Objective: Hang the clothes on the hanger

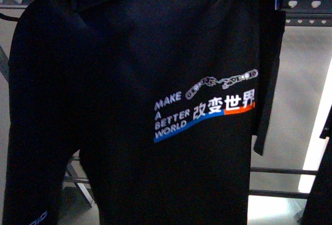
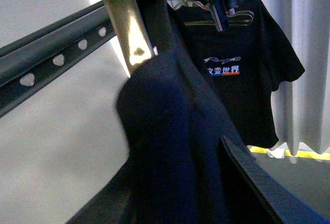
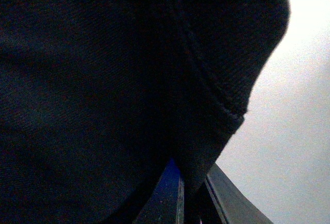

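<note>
Front view is nearly filled by the clothes (image 1: 129, 106), which hang in front of the hanger (image 1: 306, 2). Its heart-holed top rail shows past both shoulders, and the white lettering faces the camera below that rail. In the right wrist view the right gripper (image 3: 193, 198) is almost closed, pinching a fold of the black cloth. The left gripper (image 2: 180, 203) sits just beside the rail, smothered in cloth, so I cannot tell its opening. Beyond the rail, a second printed shirt (image 2: 232, 79) hangs on wire hangers (image 2: 234, 17).
</note>
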Tool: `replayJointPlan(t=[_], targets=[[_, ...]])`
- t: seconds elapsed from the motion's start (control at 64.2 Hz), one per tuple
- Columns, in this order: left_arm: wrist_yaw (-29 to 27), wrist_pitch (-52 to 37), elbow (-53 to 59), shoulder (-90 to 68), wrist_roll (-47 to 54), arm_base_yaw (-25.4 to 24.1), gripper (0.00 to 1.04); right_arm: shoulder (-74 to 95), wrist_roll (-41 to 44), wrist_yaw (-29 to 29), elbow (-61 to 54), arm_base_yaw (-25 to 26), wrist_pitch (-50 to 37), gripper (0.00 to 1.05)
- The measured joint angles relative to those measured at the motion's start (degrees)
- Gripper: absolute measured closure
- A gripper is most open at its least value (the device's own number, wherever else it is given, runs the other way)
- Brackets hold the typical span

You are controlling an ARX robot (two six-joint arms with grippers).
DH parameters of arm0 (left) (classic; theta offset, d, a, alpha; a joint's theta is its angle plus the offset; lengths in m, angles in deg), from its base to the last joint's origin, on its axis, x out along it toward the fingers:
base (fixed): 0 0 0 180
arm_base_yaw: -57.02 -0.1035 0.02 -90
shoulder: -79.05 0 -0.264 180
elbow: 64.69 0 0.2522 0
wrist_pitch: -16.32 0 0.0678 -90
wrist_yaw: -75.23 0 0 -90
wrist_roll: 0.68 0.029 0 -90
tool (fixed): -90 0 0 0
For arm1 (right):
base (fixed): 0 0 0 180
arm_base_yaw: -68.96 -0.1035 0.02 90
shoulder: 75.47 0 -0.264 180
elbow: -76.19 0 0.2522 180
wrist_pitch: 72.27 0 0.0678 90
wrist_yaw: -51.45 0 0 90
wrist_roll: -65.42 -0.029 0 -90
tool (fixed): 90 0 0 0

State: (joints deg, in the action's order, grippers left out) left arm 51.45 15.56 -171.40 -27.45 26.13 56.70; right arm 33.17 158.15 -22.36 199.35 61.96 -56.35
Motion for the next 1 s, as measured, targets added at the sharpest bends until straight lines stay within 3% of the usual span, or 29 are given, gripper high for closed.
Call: replayJointPlan(t=[0.156,0.327,0.53,0.592,0.639,0.701,0.826,0.888,0.966,0.997], targets=[[0.04,-0.04,-0.07,0.00,0.00,0.00,0.43,-2.43,-0.42,0.31,-5.79,1.86,-2.71,1.00],[0.11,-0.04,-0.07,0.00,0.02,0.00,0.06,-12.04,-1.31,0.68,-18.73,7.28,-5.84,1.00],[-0.04,-0.24,-0.07,0.00,-0.02,0.02,0.07,-24.30,-3.85,0.72,-36.09,16.13,-5.01,1.00],[-8.98,-17.00,1.18,-1.57,-12.17,-0.04,0.07,-26.84,-6.36,1.16,-41.27,18.86,-4.55,1.00],[-19.91,-25.35,-2.08,-3.89,-25.97,-0.50,0.07,-29.11,-8.76,1.97,-45.40,21.18,-4.09,1.00],[-30.10,-20.02,-8.17,-5.60,-33.64,-1.33,0.07,-30.69,-11.34,2.21,-47.84,23.06,-3.28,1.00],[-50.97,-5.75,-18.97,-6.95,-38.40,-5.16,0.07,-33.48,-18.05,1.01,-49.92,26.49,-0.02,1.00],[-53.40,-3.63,-18.78,-5.60,-40.30,-7.76,0.07,-34.03,-22.69,-1.40,-49.72,27.65,2.91,1.00],[-58.27,6.93,-13.42,-0.11,-36.06,-8.92,0.20,-34.03,-26.58,-3.26,-49.11,28.11,4.66,1.00],[-58.58,7.26,-10.23,1.86,-34.67,-8.96,0.24,-33.92,-27.34,-3.87,-48.68,28.13,5.25,1.00]])
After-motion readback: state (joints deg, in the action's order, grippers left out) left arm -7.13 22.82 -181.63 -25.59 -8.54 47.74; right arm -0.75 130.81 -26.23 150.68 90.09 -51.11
